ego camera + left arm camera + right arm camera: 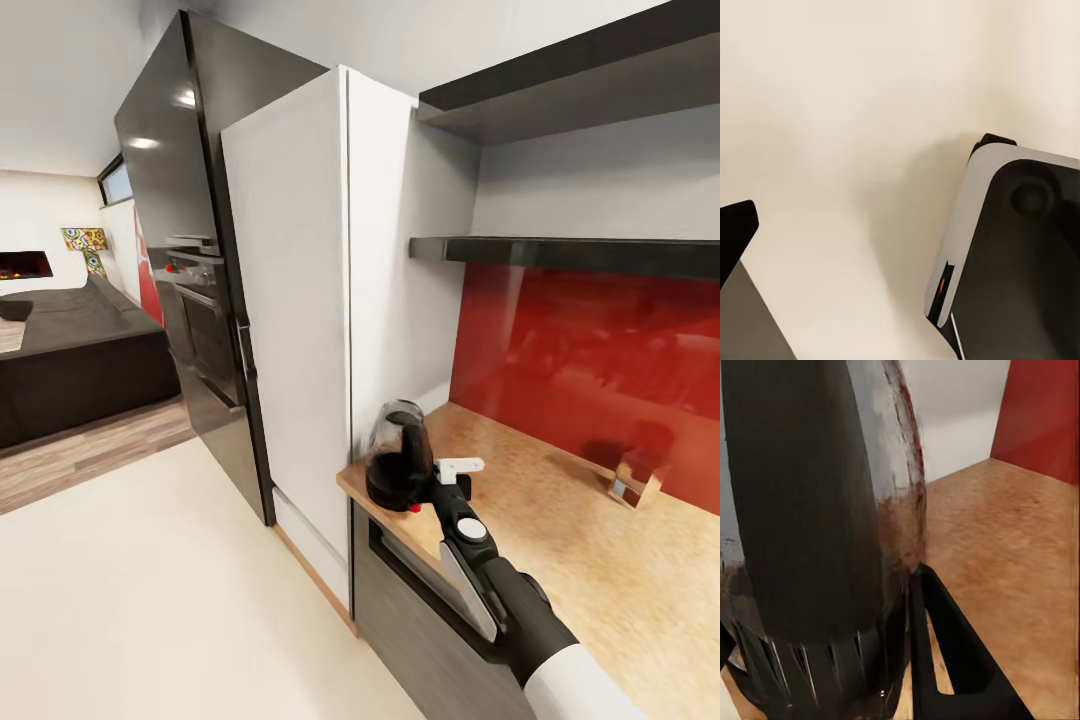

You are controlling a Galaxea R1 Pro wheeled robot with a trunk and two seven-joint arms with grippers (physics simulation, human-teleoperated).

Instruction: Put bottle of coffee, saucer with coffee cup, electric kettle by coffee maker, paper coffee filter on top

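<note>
I am on the kettle step. The electric kettle (398,455) stands at the corner of the kitchen countertop (560,530), beside the tall white cabinet (310,310). My right fingers (949,649) sit against its black handle; I cannot tell whether they grip it. Next I judge I must secure the handle, then lift cleanly.

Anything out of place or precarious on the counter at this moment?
The electric kettle stands at the very corner of the kitchen countertop, close to both edges, upright, with the right gripper at its handle side. No spill or damage shows; whether the fingers grip it is unclear.
</note>
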